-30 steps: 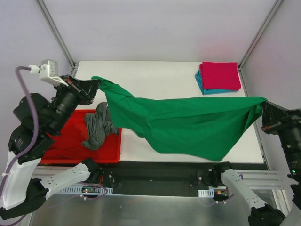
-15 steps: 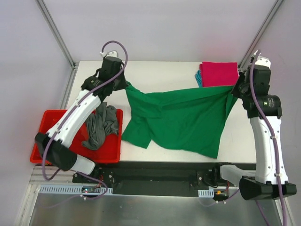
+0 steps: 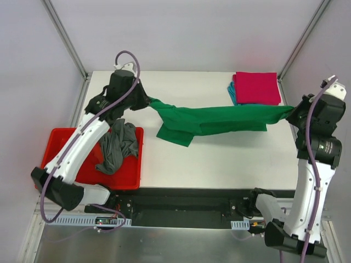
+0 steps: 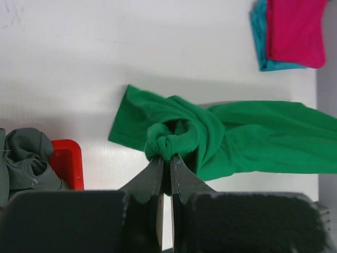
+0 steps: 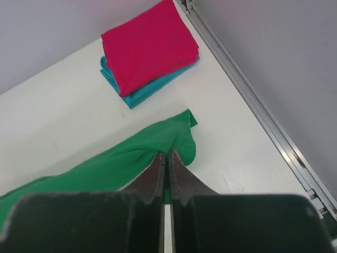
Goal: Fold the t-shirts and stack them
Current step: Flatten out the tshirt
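The green t-shirt [image 3: 219, 119] is stretched into a narrow band across the table between both grippers. My left gripper [image 3: 147, 101] is shut on its left end, bunched at the fingertips in the left wrist view [image 4: 166, 156]. My right gripper [image 3: 292, 111] is shut on its right end, which also shows in the right wrist view [image 5: 166, 153]. A folded magenta-pink shirt [image 3: 255, 87] lies on a folded teal shirt [image 3: 235, 98] at the back right. The dark grey shirt [image 3: 117, 144] lies crumpled in the red tray [image 3: 71, 170]. No red shirt is in view.
The red tray stands at the table's left front edge. The white table [image 3: 219, 159] ends at a metal frame rail [image 5: 274, 126] on the right. Frame posts rise at both back corners.
Both arms have come lower, the right one over the table's right edge. The green shirt has gone from a wide hanging sheet to a narrow taut band over the table.
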Available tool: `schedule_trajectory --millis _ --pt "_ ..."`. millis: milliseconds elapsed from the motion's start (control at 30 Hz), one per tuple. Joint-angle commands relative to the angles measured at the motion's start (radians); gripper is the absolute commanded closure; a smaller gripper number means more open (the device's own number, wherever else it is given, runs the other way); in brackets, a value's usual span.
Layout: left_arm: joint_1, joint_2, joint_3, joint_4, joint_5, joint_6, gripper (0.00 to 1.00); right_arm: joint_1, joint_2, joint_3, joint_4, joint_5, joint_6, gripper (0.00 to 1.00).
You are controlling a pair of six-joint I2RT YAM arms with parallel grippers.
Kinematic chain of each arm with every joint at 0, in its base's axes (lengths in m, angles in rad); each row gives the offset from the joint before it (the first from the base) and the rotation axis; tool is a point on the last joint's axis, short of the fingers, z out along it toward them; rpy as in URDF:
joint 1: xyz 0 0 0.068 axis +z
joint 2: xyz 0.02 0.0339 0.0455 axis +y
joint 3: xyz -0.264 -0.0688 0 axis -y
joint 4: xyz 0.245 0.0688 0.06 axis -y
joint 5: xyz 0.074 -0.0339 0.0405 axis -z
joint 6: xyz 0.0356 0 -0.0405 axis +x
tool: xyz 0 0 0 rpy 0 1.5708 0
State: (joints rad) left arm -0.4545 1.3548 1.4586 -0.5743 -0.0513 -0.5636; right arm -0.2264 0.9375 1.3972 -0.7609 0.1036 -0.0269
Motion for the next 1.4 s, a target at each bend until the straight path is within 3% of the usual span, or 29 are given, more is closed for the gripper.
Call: schedule_trajectory --millis 0,300,533,633,733,800,967,1233,1367 --pt "0.002 -0.146 -0.006 0.027 0.050 -0.009 1.00 -0.016 -0.045 0.069 0.009 -0.024 0.007 1.00" --pt "0.002 -0.270 0.107 0.028 -0.007 0.057 1.00 -0.016 0.016 0.302 -0.061 -0.047 -0.018 0.99" --pt "0.020 -0.051 0.328 0.021 -0.036 0.125 1.00 -0.016 0.191 0.417 -0.002 -0.093 -0.048 1.00" --pt "0.037 0.070 0.507 -0.002 0.011 0.146 1.00 -0.017 0.254 0.500 -0.008 -0.119 -0.071 1.00" --pt "0.048 0.167 0.670 -0.059 0.039 0.146 1.00 -0.024 0.274 0.545 -0.020 -0.117 -0.094 1.00" --pt "0.048 0.175 0.692 -0.067 0.048 0.146 1.00 -0.027 0.253 0.536 -0.023 -0.117 -0.110 0.99" --pt "0.048 0.058 0.515 -0.064 0.047 0.120 1.00 -0.030 0.140 0.415 -0.020 -0.070 -0.120 1.00" --pt "0.048 -0.187 -0.025 -0.012 0.070 0.065 1.00 -0.033 -0.138 -0.034 0.018 -0.018 -0.059 1.00" --pt "0.048 -0.233 -0.161 0.013 0.057 0.048 1.00 -0.033 -0.201 -0.161 0.020 0.016 -0.059 1.00"
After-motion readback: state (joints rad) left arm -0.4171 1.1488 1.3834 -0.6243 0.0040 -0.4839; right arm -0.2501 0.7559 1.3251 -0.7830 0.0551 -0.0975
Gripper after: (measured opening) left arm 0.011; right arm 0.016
